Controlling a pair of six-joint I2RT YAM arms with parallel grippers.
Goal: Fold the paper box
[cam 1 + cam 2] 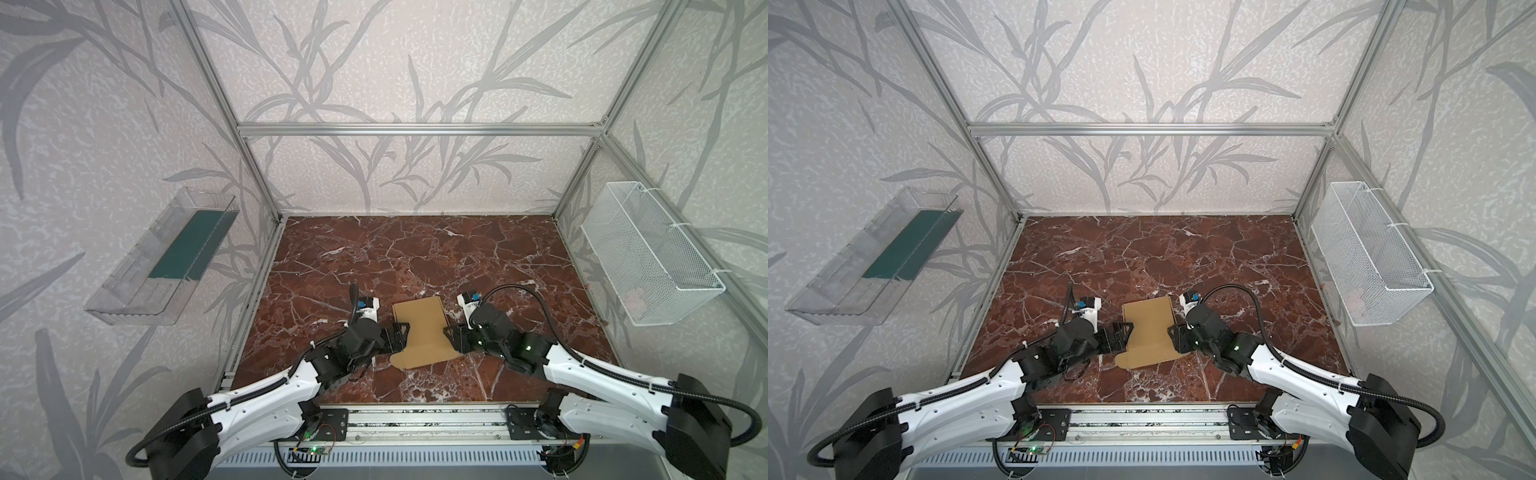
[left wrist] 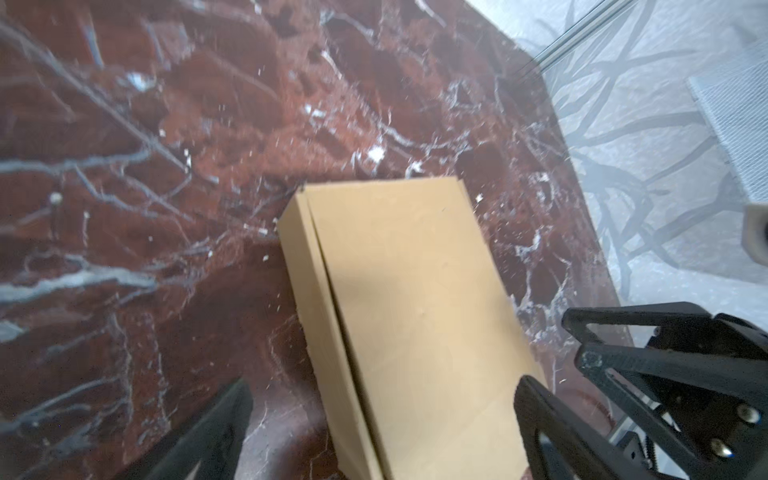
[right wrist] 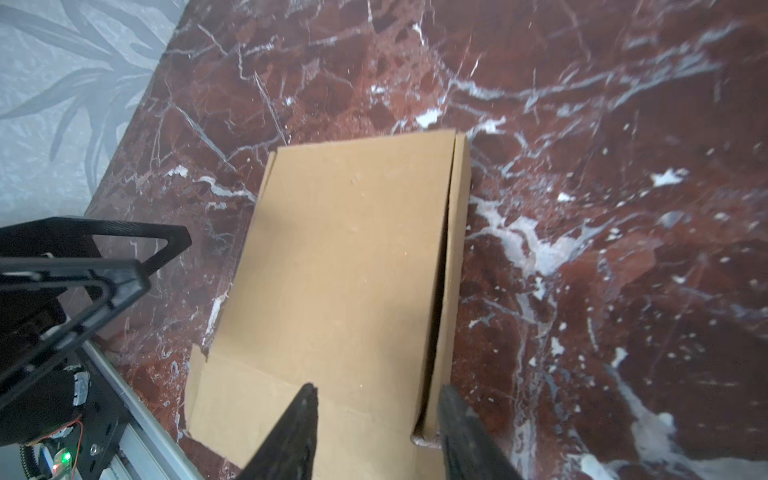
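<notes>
The paper box (image 1: 419, 328) (image 1: 1148, 326) is plain tan cardboard lying lengthwise on the red marble table (image 1: 415, 257), with a flat flap with a rounded corner at its near end. My left gripper (image 1: 404, 333) (image 2: 382, 399) is open wide at the box's left edge, and the left side wall (image 2: 316, 291) lies between its fingers. My right gripper (image 1: 449, 335) (image 3: 376, 415) stands open at the right edge. The raised right side wall (image 3: 455, 257) stands between its fingers, close beside one finger (image 3: 457, 428), while the other hangs over the top panel (image 3: 345, 257).
A clear plastic bin (image 1: 166, 257) holding a dark green sheet hangs on the left wall. A white wire basket (image 1: 648, 257) hangs on the right wall. An aluminium rail (image 1: 415, 419) runs along the table's near edge between the arm bases.
</notes>
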